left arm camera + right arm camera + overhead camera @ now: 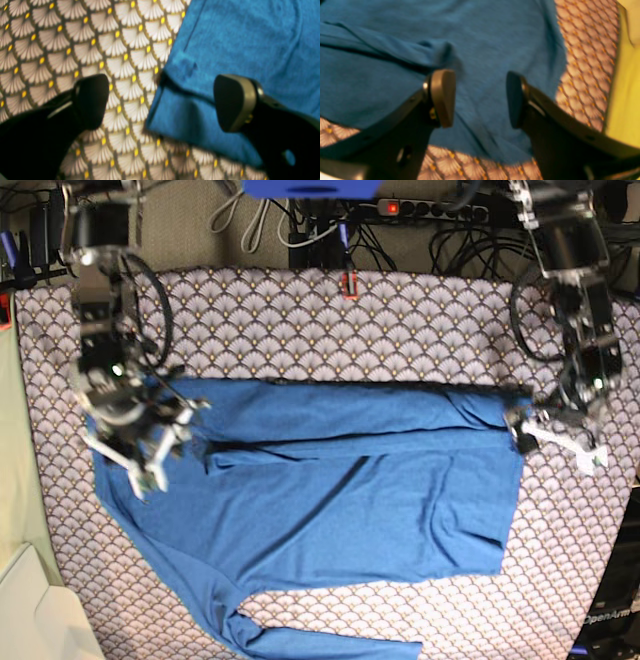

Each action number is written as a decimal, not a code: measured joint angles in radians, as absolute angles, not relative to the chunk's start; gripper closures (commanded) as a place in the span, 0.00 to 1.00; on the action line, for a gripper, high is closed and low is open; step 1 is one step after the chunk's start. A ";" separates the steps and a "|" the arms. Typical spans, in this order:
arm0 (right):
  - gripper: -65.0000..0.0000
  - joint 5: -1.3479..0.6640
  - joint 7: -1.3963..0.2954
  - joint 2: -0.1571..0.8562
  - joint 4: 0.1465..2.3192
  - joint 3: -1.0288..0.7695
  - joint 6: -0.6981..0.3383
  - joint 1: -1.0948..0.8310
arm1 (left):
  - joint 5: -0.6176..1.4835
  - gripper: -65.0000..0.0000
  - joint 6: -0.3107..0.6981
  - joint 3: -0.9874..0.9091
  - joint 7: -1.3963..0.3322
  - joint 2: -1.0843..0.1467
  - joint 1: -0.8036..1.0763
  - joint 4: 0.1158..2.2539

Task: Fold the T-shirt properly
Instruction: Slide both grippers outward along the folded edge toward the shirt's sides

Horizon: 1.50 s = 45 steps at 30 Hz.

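Your T-shirt lies spread across the scallop-patterned cloth on the table, top strip folded over, plain blue with no print or label you can read. Your left end effector straddles its edge, spread wide and empty; your right end effector hovers spread over the fabric. Only the base view shows the sleeve trailing at the bottom and a power strip behind.

Shirt: spread flat across the middle of the cloth, its upper part folded down over the body.
Sleeve: runs along the cloth's near edge.
Left gripper: at the shirt's right edge in the base view.
Right gripper: over the shirt's left end.
Cables: behind the cloth's far edge.
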<state>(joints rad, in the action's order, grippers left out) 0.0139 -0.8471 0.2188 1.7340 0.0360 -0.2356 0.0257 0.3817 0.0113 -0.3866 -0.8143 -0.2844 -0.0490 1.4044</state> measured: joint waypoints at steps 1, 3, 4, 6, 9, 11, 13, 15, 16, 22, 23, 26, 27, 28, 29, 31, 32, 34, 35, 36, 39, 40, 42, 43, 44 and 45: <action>0.48 0.012 -0.849 0.218 1.736 0.016 -0.237 0.005 | 0.384 0.00 0.011 -0.386 -0.820 -0.282 -0.031 1.410; 0.48 0.007 -0.852 0.218 1.735 -0.012 -0.237 -0.022 | 0.379 0.00 0.006 -0.386 -0.835 -0.279 -0.014 1.409; 0.48 0.012 -0.854 0.219 1.735 -0.020 -0.237 -0.026 | 0.375 0.00 0.005 -0.387 -0.833 -0.273 -0.014 1.409; 0.48 0.007 -0.834 0.218 1.740 -0.038 -0.236 -0.035 | 0.371 0.00 0.006 -0.389 -0.810 -0.259 -0.017 1.414; 0.48 0.004 -0.843 0.239 1.740 -0.045 -0.238 -0.071 | 0.374 0.00 0.011 -0.379 -0.815 -0.249 0.003 1.413; 0.48 0.008 -0.847 0.250 1.740 -0.047 -0.239 -0.093 | 0.371 0.00 0.011 -0.378 -0.818 -0.245 0.018 1.410; 0.48 0.009 -0.830 0.256 1.740 -0.047 -0.238 -0.101 | 0.359 0.00 0.003 -0.389 -0.813 -0.216 0.018 1.409; 0.48 0.000 -0.792 0.261 1.741 -0.046 -0.239 -0.115 | 0.368 0.00 0.016 -0.385 -0.808 -0.207 0.009 1.399; 0.48 -0.003 -0.791 0.269 1.741 -0.045 -0.239 -0.126 | 0.367 0.00 0.020 -0.384 -0.800 -0.206 0.002 1.383; 0.48 -0.002 -0.788 0.279 1.740 -0.083 -0.239 -0.145 | 0.376 0.00 0.024 -0.385 -0.685 -0.213 -0.027 1.291; 0.48 0.001 -0.789 0.281 1.740 -0.096 -0.239 -0.142 | 0.376 0.00 0.025 -0.386 -0.667 -0.213 -0.029 1.282; 0.48 0.004 -0.793 0.282 1.740 -0.124 -0.239 -0.146 | 0.379 0.00 0.030 -0.387 -0.647 -0.216 -0.029 1.262; 0.48 0.004 -0.794 0.281 1.740 -0.131 -0.239 -0.145 | 0.379 0.00 0.030 -0.387 -0.646 -0.216 -0.030 1.261; 0.48 0.003 -0.793 0.282 1.740 -0.140 -0.239 -0.144 | 0.379 0.00 0.030 -0.387 -0.646 -0.216 -0.031 1.260; 0.48 0.004 -0.792 0.282 1.740 -0.146 -0.239 -0.141 | 0.379 0.00 0.030 -0.387 -0.645 -0.216 -0.032 1.258; 0.48 0.004 -0.792 0.282 1.740 -0.155 -0.239 -0.137 | 0.379 0.00 0.030 -0.385 -0.646 -0.216 -0.033 1.257; 0.48 0.004 -0.792 0.282 1.740 -0.155 -0.239 -0.137 | 0.379 0.00 0.030 -0.384 -0.646 -0.216 -0.034 1.257; 0.48 0.004 -0.793 0.282 1.740 -0.154 -0.239 -0.137 | 0.379 0.00 0.030 -0.387 -0.645 -0.216 -0.034 1.256; 0.48 0.004 -0.793 0.282 1.740 -0.154 -0.239 -0.137 | 0.379 0.00 0.030 -0.387 -0.645 -0.216 -0.034 1.256; 0.48 0.004 -0.793 0.282 1.740 -0.154 -0.239 -0.137 | 0.379 0.00 0.030 -0.387 -0.645 -0.216 -0.034 1.256; 0.48 0.004 -0.793 0.280 1.737 -0.154 -0.239 -0.137 | 0.377 0.00 0.042 -0.384 -0.645 -0.216 -0.034 1.256; 0.48 0.004 -0.793 0.280 1.735 -0.154 -0.239 -0.137 | 0.370 0.00 0.073 -0.385 -0.645 -0.216 -0.034 1.255; 0.48 0.004 -0.793 0.280 1.734 -0.154 -0.239 -0.137 | 0.363 0.11 0.124 -0.387 -0.644 -0.219 -0.033 1.250; 0.48 0.004 -0.793 0.280 1.734 -0.154 -0.239 -0.137 | 0.361 0.23 0.133 -0.388 -0.644 -0.220 -0.033 1.249; 0.48 0.004 -0.793 0.280 1.734 -0.154 -0.239 -0.137 | 0.356 0.37 0.140 -0.389 -0.641 -0.219 -0.033 1.247; 0.48 0.004 -0.793 0.280 1.734 -0.154 -0.239 -0.136 | 0.366 0.51 0.139 -0.390 -0.643 -0.219 -0.033 1.244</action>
